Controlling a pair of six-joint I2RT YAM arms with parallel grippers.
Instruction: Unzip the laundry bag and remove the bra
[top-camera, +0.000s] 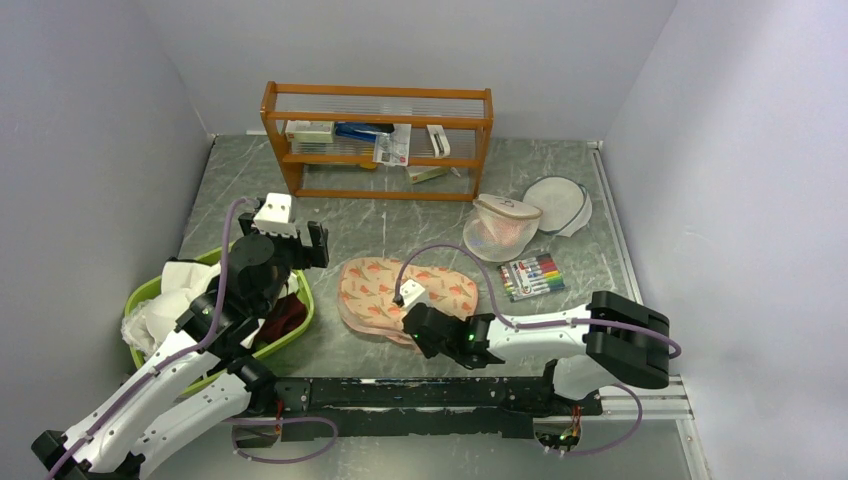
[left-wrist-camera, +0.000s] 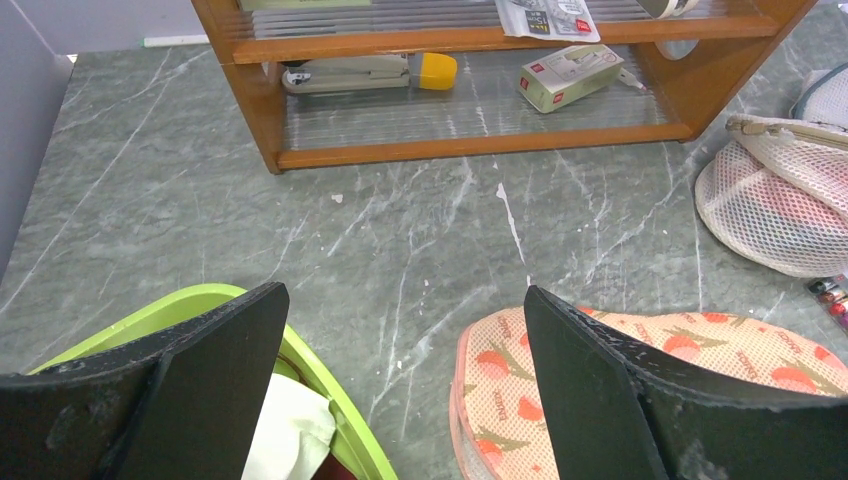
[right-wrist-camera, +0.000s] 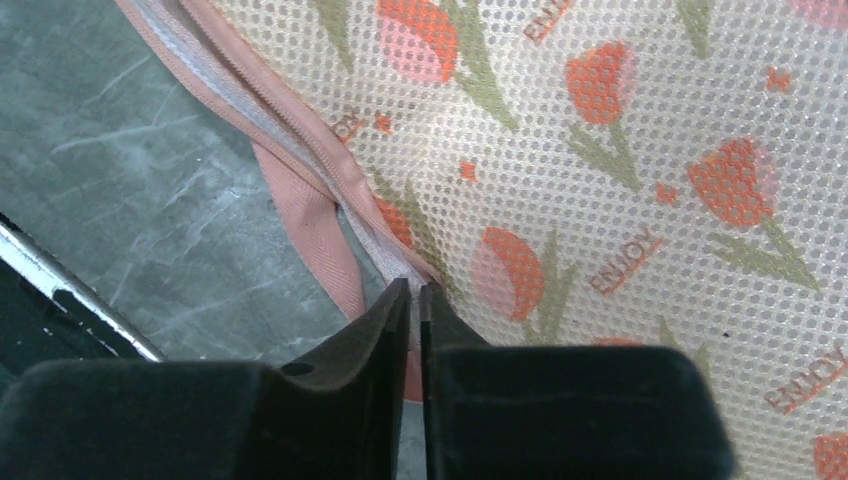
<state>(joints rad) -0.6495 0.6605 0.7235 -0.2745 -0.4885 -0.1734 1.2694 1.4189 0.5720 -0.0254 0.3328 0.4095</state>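
At the middle of the grey marbled table (top-camera: 400, 215), seen from the top camera, lies the laundry bag (top-camera: 390, 285), flat, with its flower-print mesh face up and its two lobes spread toward 9 and 3 o'clock. The right gripper (right-wrist-camera: 414, 295) sits at the bag's 6 o'clock edge, its arm reaching in from 4 o'clock. In the right wrist view its jaws are pressed almost together, pinching the bag's rim just where the zip (right-wrist-camera: 290, 130) ends its run down from 11 o'clock. A pale sliver of the zip shows between the tips, but the pull tab itself cannot be made out. A fold of peach binding tape (right-wrist-camera: 335, 265) lies on the table beside the tips. The left gripper (left-wrist-camera: 402, 298) hangs above bare table at the bag's 10 o'clock with its jaws spread as wide as they go and nothing between them. In its own view, one finger hangs over the rim of the green basket (left-wrist-camera: 200, 298) and the other over the bag's 9 o'clock end. The basket, at 9 o'clock of the bag, holds white cloths (top-camera: 165, 300) and something dark maroon (top-camera: 285, 318). A wooden shelf rack (top-camera: 378, 140) stands at 12 o'clock, a white mesh dome bag (top-camera: 503, 225) at 2 o'clock with a round mesh disc (top-camera: 560, 203) just past it, and a pack of markers (top-camera: 532, 275) at 3 o'clock.
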